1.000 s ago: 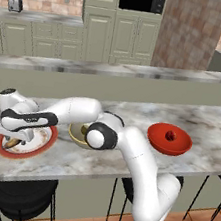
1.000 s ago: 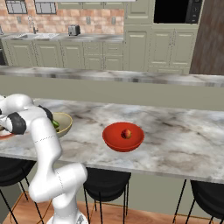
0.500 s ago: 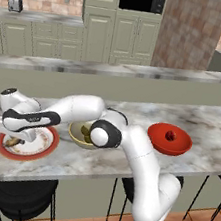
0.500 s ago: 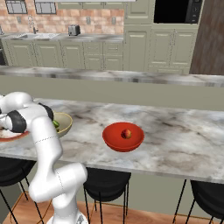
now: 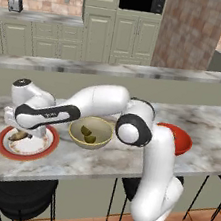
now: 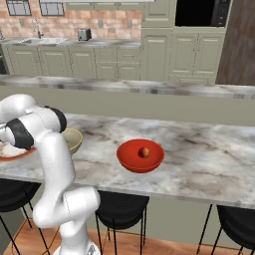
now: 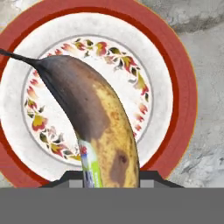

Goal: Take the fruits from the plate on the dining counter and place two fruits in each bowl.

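The white plate with the red rim (image 7: 177,70) lies on the dining counter (image 5: 211,126), and the brownish-yellow banana (image 7: 98,122) is held lifted above it. My gripper (image 7: 107,177) is shut on the banana's near end, directly above the plate (image 5: 1,145). In the left base view the gripper (image 5: 25,132) hangs low over the plate with the banana (image 5: 20,136) under it. The pale yellow-tan bowl (image 5: 104,131) holds two green limes (image 5: 86,130). An orange-red fruit (image 6: 144,152) sits in the red bowl (image 6: 130,160).
My arm stretches leftwards across the counter, passing over the tan bowl (image 6: 74,140). Black stools (image 5: 20,199) stand under the counter's front edge. A higher ledge (image 5: 138,74) runs behind the counter. The cabinet worktop with a toaster (image 5: 15,4) is far back.
The jaws have shut on the banana. The hand has stayed over the plate.
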